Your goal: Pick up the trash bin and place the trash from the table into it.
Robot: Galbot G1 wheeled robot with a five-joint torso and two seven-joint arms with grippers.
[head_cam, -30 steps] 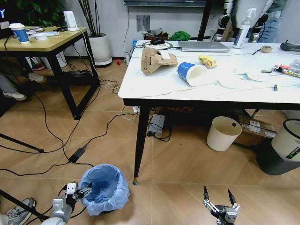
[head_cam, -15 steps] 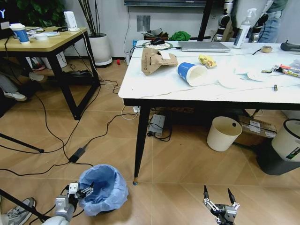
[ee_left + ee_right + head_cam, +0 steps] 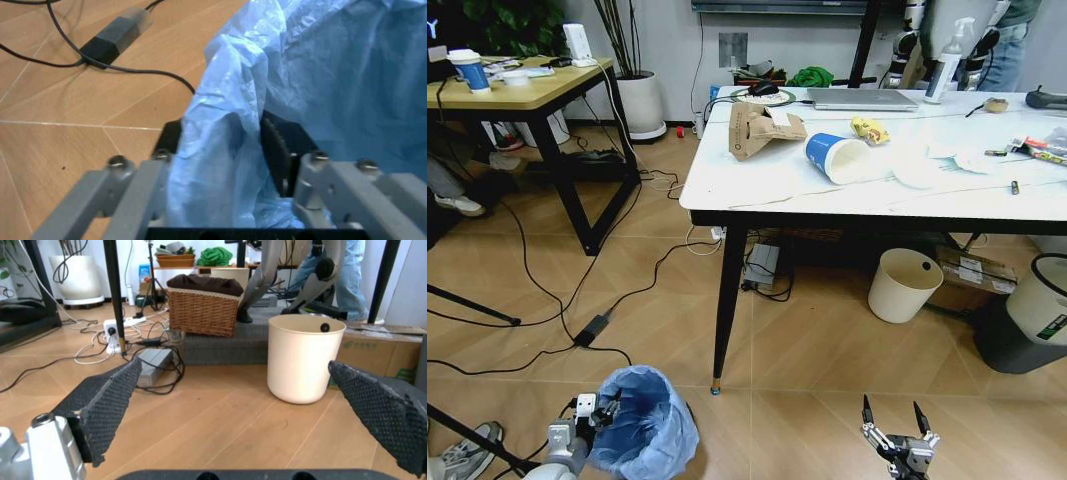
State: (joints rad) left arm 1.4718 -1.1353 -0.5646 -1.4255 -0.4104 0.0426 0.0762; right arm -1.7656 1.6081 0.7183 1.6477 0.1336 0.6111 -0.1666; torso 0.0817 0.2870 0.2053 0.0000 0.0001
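Note:
The trash bin (image 3: pixel 645 425), lined with a crinkled light-blue bag, stands tilted on the floor near the table leg. My left gripper (image 3: pixel 597 411) is closing on its rim. In the left wrist view the black pads (image 3: pixel 279 148) are closing around a fold of the bin's bag (image 3: pixel 333 75) in the left gripper (image 3: pixel 223 145). On the white table (image 3: pixel 767 190) lies the trash: a torn cardboard carton (image 3: pixel 762 130), a blue-and-white cup (image 3: pixel 835 157), a yellow wrapper (image 3: pixel 868 129) and white tissues (image 3: pixel 922 172). My right gripper (image 3: pixel 893 424) hangs open low over the floor, holding nothing.
A cream bucket (image 3: pixel 903 284) and a white bin with black rim (image 3: pixel 1042 300) stand under the table. Cables and a power brick (image 3: pixel 592 328) cross the floor to the left. A light-wood desk (image 3: pixel 517 92) is at the far left. A laptop (image 3: pixel 860 98) sits at the table's back.
The trash bin has shifted nearer to me and tipped, with my left gripper at its rim. The right gripper has not moved.

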